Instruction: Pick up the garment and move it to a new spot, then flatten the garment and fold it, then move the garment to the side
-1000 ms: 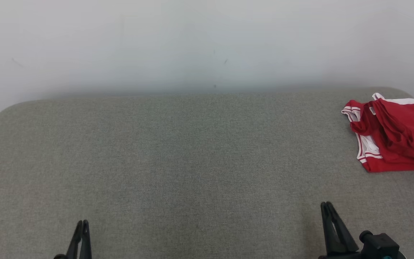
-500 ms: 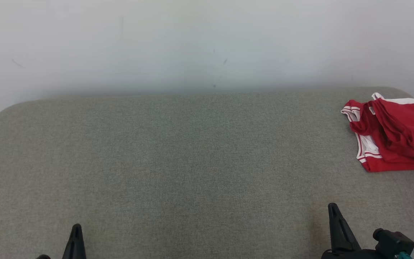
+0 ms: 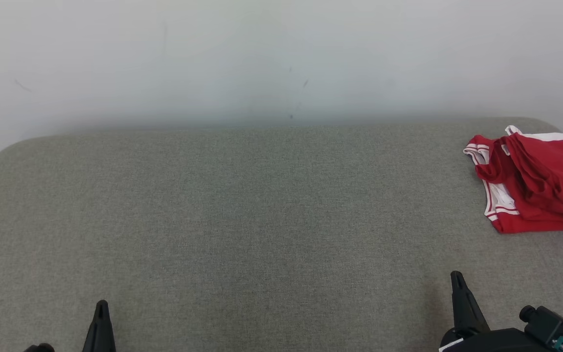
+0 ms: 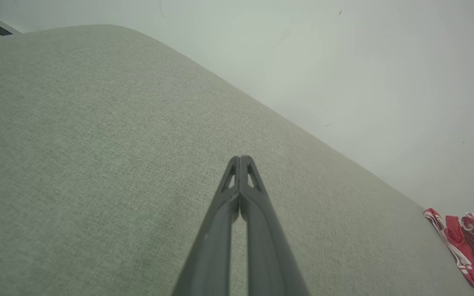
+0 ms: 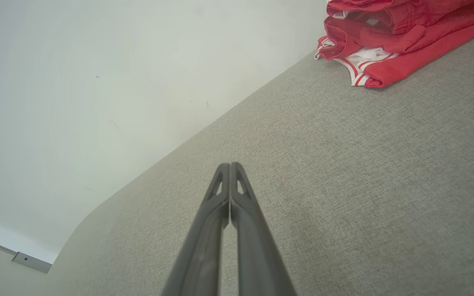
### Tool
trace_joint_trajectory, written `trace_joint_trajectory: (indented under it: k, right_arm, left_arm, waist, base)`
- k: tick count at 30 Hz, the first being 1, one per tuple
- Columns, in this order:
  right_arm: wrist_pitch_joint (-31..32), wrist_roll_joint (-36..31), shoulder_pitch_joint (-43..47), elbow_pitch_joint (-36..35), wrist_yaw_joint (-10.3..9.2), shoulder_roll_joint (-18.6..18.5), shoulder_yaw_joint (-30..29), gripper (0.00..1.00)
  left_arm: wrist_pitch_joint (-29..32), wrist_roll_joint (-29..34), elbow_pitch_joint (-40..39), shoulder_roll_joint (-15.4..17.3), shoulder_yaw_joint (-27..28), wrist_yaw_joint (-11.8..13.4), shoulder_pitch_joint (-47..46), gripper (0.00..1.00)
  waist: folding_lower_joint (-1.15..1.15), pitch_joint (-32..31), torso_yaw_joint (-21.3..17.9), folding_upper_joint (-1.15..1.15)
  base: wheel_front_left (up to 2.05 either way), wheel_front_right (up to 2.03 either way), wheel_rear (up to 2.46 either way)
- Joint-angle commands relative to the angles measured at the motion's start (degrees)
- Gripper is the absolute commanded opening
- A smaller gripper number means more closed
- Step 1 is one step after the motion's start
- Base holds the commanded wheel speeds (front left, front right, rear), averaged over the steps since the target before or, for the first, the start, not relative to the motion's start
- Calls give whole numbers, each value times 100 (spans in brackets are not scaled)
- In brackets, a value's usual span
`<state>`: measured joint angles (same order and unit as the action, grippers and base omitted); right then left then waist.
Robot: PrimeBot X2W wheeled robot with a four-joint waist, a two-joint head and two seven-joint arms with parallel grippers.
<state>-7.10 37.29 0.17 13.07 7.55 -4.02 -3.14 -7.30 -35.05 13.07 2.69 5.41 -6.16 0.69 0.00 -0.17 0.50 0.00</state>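
A red garment with white trim [image 3: 535,181] lies folded at the far right of the grey padded surface [image 3: 262,220], partly cut off by the head view's right edge. The left wrist view has the garment [image 4: 467,246] at its lower right, and the right wrist view has the garment [image 5: 389,37] at its top right. My left gripper [image 3: 100,305] is shut at the lower left, holding nothing. My right gripper [image 3: 456,276] is shut at the lower right, well in front of the garment. The wrist views show the left gripper [image 4: 240,158] and right gripper [image 5: 229,165] with fingertips pressed together.
A pale wall [image 3: 281,58] rises behind the surface's rounded back edge. The surface's corners curve off at the far left and far right. A wide stretch of bare grey fabric lies between the grippers and the garment.
Both grippers have shut: each showed two slightly parted fingertips a second ago and now shows one closed point. The left has drawn slightly left and down; the right has shifted slightly right.
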Motion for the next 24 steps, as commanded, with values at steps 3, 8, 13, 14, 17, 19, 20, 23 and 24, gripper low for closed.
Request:
trace_joint_trajectory:
  k: [3, 8, 13, 14, 17, 19, 20, 23, 24]
  right_arm:
    - [66, 345, -149, -60, -2, 11, -36, 0]
    - [169, 753, -193, -49, -3, 20, -60, 0]
    - [267, 1139, -231, -40, -3, 28, -84, 0]
    - [287, 1216, -238, -38, -4, 30, -89, 0]
    - [344, 1434, -262, -31, -4, 35, -102, 0]
    - [378, 1582, -279, -27, -4, 38, -111, 0]
    - [400, 1651, -286, -25, -4, 40, -115, 0]
    - [453, 1857, -304, -19, -4, 45, -128, 0]
    - [470, 1929, -311, -17, -4, 46, -132, 0]
  left_arm:
    - [77, -348, -67, 19, 17, -36, -178, 0]
    - [181, -770, -55, 20, 26, -45, -219, 0]
    - [279, -1168, -44, 21, 33, -53, -266, 0]
    - [297, -1249, -41, 21, 35, -55, -275, 0]
    - [351, -1479, -35, 21, 40, -61, -297, 0]
    - [389, -1631, -31, 22, 43, -64, -310, 0]
    - [407, -1709, -28, 21, 45, -66, -318, 0]
    - [461, -1918, -22, 22, 49, -72, -343, 0]
    - [482, -1993, -19, 22, 50, -74, -350, 0]
  waist:
    - [0, 1, -1, 0]
    - [0, 3, -4, 0]
    - [0, 4, -7, 0]
    - [0, 5, -7, 0]
    - [0, 6, -9, 0]
    - [0, 7, -10, 0]
    - [0, 7, -10, 0]
    - [0, 8, -12, 0]
    - [0, 9, -12, 0]
  base:
    - [0, 0, 0]
    - [0, 0, 0]
    - [0, 0, 0]
    - [0, 0, 0]
    - [0, 0, 0]
    - [0, 0, 0]
    - [0, 0, 0]
    - [0, 0, 0]
    - [0, 0, 0]
